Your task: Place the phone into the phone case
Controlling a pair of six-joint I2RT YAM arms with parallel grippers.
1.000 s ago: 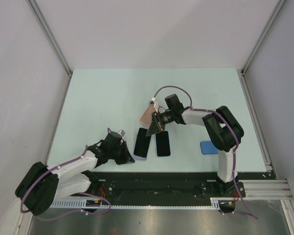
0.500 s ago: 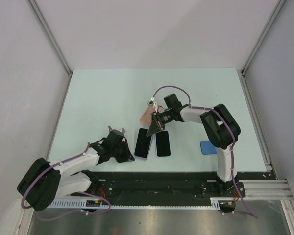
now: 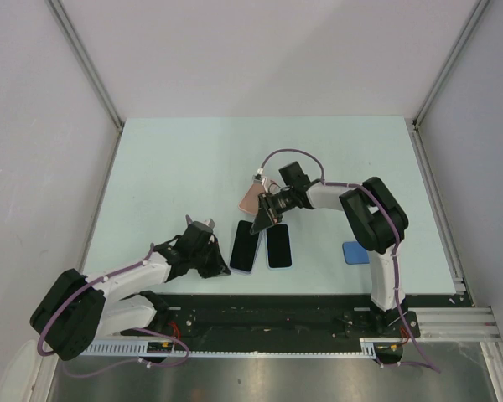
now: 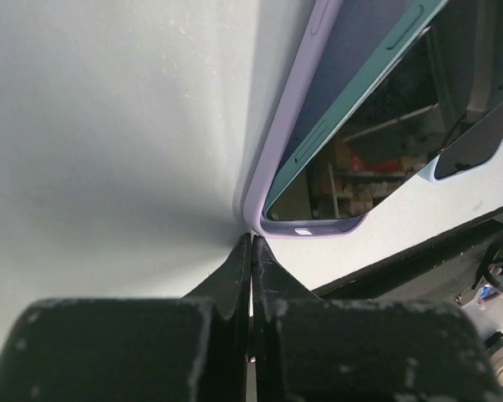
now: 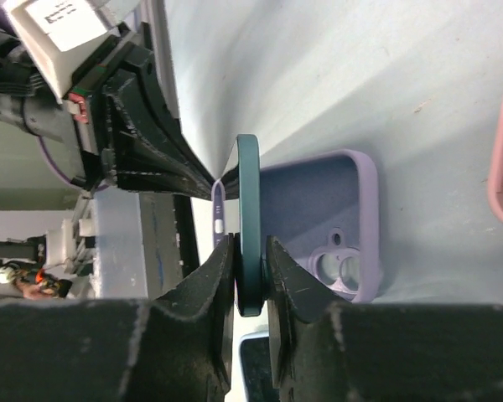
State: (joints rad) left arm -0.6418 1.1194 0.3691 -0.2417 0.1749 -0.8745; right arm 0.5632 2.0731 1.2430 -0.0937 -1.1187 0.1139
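Only the right arm has leaned a little to the left. The right gripper (image 5: 250,243) clamps the phone (image 5: 248,167), which lies tilted in the case (image 5: 310,201) at centre frame. The closed left gripper (image 4: 251,247) braces the case corner; if it slips there, the phone could pop out.

The phone (image 5: 248,226) is seen as dark teal at its edge, the phone case (image 5: 314,197) as plain lilac. A pink case (image 3: 250,198) and a blue slab (image 3: 356,252) are set off by the pale mint table (image 3: 176,167).
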